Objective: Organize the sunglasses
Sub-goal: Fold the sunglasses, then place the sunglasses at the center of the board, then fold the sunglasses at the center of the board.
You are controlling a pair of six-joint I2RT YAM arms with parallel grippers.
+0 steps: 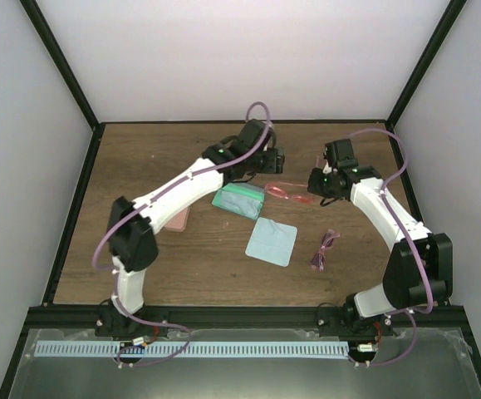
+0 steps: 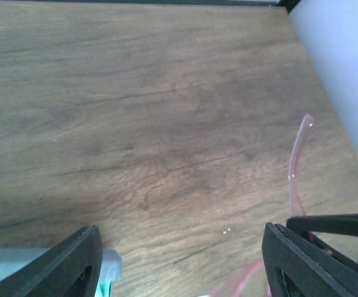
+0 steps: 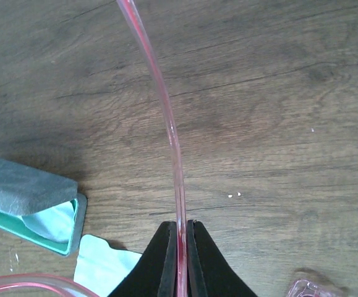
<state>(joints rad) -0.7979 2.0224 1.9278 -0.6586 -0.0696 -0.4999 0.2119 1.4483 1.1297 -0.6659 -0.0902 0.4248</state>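
My right jaws pinch the red glasses by one arm, toward the table's far edge; left jaws stand open beside the case. I'd steady that thin arm, avoiding twist.

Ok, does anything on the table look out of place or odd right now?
The red sunglasses are pinched by one thin temple arm in the shut right gripper, beside the open blue-grey case, not in it. The purple pair lies loose, away from any case.
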